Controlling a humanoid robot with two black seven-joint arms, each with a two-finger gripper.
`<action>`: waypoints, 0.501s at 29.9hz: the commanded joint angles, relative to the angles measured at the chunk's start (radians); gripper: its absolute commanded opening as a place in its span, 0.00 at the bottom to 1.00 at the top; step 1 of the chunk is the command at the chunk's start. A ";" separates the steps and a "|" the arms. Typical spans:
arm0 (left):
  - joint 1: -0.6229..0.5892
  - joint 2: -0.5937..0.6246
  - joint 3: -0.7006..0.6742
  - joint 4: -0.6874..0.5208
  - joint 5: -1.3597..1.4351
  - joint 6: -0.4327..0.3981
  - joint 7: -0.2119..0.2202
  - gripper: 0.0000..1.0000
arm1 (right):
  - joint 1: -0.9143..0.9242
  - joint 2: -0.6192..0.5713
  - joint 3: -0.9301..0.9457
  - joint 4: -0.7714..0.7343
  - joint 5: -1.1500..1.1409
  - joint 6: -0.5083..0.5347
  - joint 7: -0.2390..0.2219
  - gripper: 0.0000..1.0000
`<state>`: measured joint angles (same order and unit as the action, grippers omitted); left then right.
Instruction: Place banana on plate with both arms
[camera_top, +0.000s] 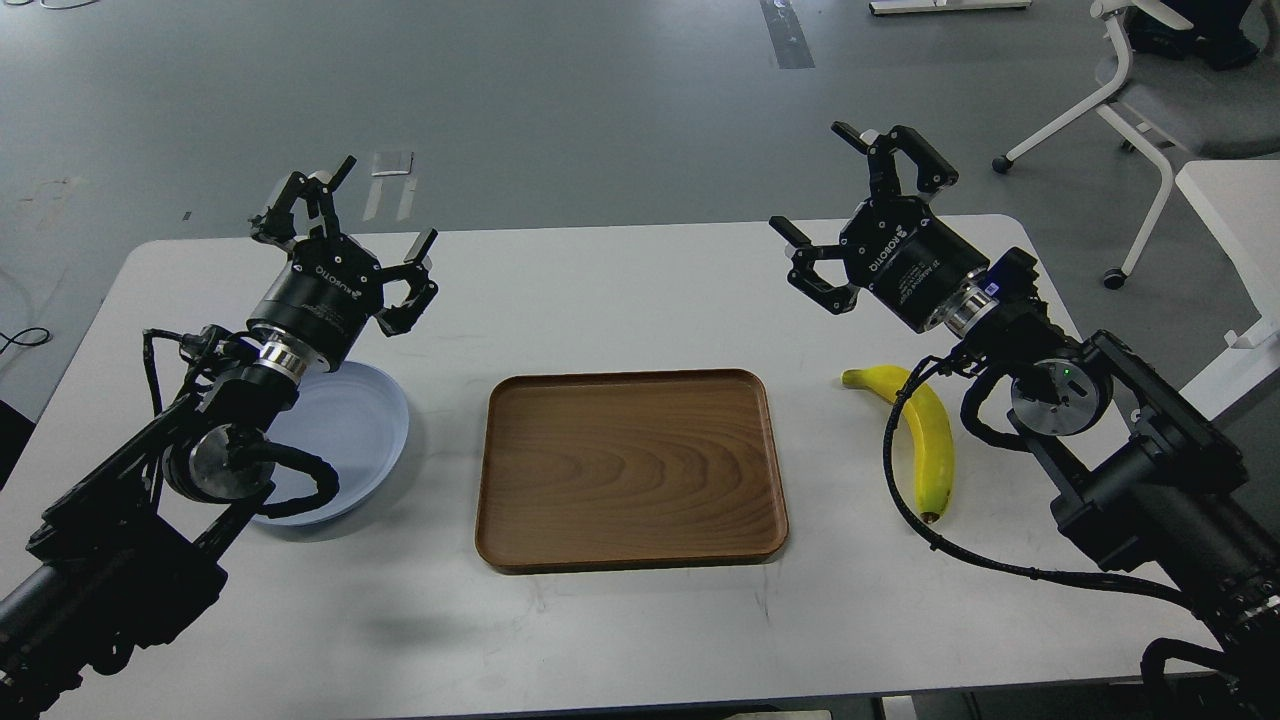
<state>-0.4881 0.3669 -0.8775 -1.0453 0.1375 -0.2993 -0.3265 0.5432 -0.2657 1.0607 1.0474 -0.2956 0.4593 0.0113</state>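
The yellow banana (926, 437) lies on the white table at the right, its dark tip toward the front; a black cable of my right arm crosses it. My right gripper (828, 190) hovers above and behind the banana, open, its fingers spread and empty. The pale blue-grey plate (360, 430) rests at the left, partly hidden by my left arm. My left gripper (362, 220) hangs above the plate's far edge, open and holding nothing.
A brown wooden tray (630, 468) lies empty in the middle of the white table (620, 290), between plate and banana. Beyond the table's right side stand a white-framed office chair (1150, 110) and another white table (1235, 215).
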 joint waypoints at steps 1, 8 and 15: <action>0.000 -0.009 0.005 -0.005 0.008 0.023 0.001 0.98 | -0.011 0.023 0.027 0.006 -0.004 -0.008 -0.007 1.00; 0.002 0.027 -0.005 -0.005 -0.002 0.055 0.003 0.98 | 0.001 0.037 0.019 0.023 -0.020 -0.007 -0.019 1.00; -0.003 0.089 0.003 -0.004 0.010 0.052 0.006 0.98 | 0.055 0.031 0.021 0.016 -0.056 -0.007 -0.070 1.00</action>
<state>-0.4850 0.4284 -0.8818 -1.0509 0.1396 -0.2419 -0.3311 0.5762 -0.2345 1.0798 1.0695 -0.3484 0.4551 -0.0500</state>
